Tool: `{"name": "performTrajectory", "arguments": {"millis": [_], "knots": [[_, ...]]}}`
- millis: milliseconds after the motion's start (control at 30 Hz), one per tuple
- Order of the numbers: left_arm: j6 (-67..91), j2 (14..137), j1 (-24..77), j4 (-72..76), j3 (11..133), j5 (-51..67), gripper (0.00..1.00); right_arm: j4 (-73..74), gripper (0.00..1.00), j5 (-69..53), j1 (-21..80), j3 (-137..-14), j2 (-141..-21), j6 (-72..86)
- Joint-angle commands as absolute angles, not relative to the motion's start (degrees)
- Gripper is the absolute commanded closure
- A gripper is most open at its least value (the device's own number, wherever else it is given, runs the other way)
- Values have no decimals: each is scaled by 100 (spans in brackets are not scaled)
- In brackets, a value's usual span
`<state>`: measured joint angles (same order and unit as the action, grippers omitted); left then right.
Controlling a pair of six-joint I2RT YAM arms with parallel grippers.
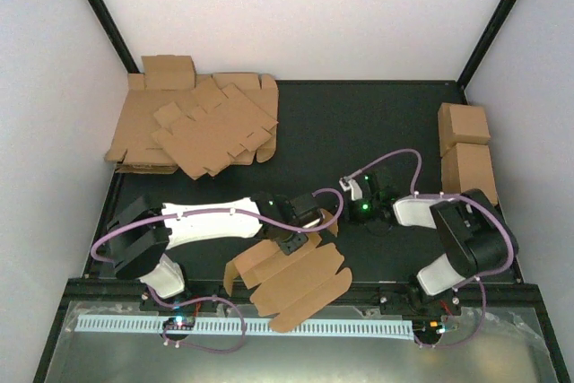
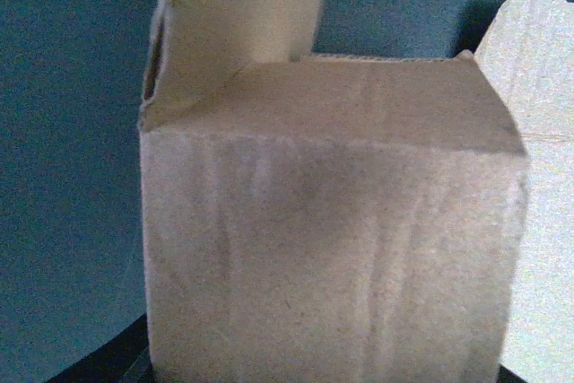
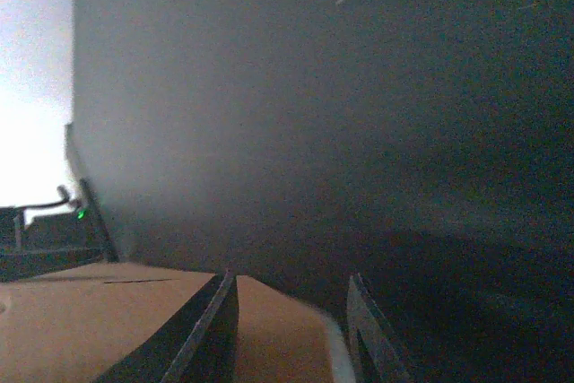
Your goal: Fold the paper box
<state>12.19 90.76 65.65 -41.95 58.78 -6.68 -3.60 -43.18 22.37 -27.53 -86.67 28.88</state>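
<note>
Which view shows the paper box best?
Top external: nearly the whole paper box shows, with its flaps spread. Left wrist is so close that one panel fills much of the frame. Right wrist shows just a brown cardboard corner, possibly the box.

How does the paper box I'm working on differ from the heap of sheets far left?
The paper box is one piece; the heap is many overlapping sheets. The paper box has a panel folded up at its left end; the heap's sheets lie flat. The paper box sits at the near edge, the heap at the far left. Both are plain brown die-cut cardboard with flaps.
</note>
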Motion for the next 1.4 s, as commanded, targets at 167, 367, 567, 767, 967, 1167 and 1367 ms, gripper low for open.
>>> {"name": "performTrajectory", "arguments": {"millis": [167,367,567,767,967,1167,1367], "knots": [[1231,9313,6592,-4380,6195,-868,54,-1704,68,-5995,2435,-2550,-9037,3135],[1291,9299,6601,-4396,6197,-975,54,-1103,71,-5741,2518,-2358,-8586,2957],[1396,9321,6592,-4392,6196,-1111,54,26,69,-5290,2531,-2702,-8075,2575],[1413,9079,6429,-3976,5987,-686,54,91,68,-5383,2533,-2783,-8127,2603],[1236,9043,6211,-3755,5879,-208,54,-66,62,-5167,2536,-2830,-8479,2515],[1081,8974,5836,-3534,5667,278,54,-10,61,-5157,2531,-3397,-9116,2313],[963,8945,5345,-3357,5518,955,55,509,58,-5113,2531,-3979,-9417,2023]]}}
